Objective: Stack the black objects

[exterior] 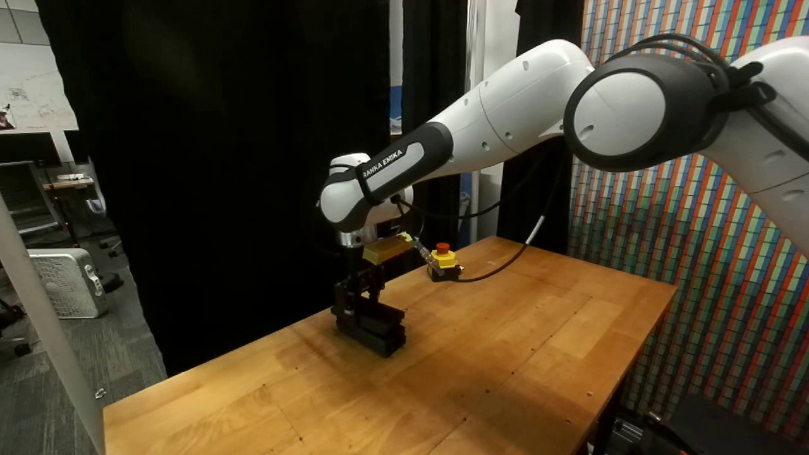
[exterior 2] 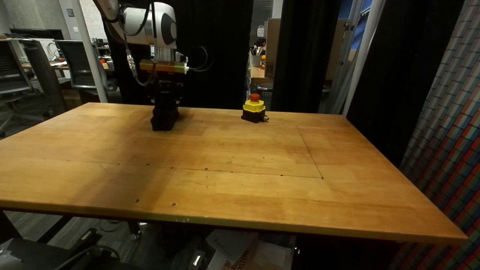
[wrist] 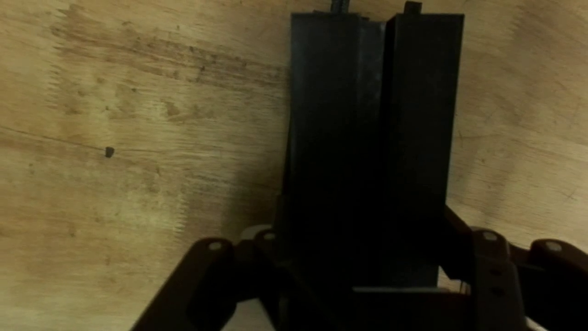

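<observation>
In the wrist view, two black objects lie side by side: a bar on the left and a bar on the right, with a lower black strip showing between them. Both exterior views show the black stack on the table; at least two layers can be made out. My gripper is down over its rear part, pointing downward. One finger stands along the left bar's outer side, the other along the right bar's. Both look flush there, but shadow hides whether they press or stand slightly apart.
A yellow box with a red button stands on the wooden table near its back edge. A black cable runs from it over the tabletop. Black curtains hang just behind that edge.
</observation>
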### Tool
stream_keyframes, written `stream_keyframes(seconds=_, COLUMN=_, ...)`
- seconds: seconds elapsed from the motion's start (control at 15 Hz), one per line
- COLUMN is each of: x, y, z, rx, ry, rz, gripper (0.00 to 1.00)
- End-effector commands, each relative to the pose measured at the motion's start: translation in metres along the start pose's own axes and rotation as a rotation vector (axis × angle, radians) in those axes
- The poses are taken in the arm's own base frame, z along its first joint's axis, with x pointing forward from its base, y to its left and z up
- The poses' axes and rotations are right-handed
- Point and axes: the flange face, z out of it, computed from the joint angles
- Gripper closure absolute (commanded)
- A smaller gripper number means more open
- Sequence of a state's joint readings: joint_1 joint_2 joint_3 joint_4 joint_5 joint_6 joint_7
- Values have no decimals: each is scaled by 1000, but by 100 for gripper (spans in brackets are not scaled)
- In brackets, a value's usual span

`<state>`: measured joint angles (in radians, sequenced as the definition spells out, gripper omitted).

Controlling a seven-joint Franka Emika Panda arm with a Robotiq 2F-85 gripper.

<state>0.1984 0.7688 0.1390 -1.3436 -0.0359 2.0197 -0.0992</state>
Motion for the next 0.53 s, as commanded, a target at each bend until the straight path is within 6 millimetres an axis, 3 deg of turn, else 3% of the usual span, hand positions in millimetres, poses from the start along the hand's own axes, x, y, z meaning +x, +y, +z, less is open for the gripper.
stream_keyframes(seconds=0.0, x=-4, y=-3, z=-5, rx=8, ry=20, rz=22, gripper=1)
stream_keyframes(seconds=0.47, x=-6, y=-8, z=-7, rx=1, ry=15, rz=36, gripper=0)
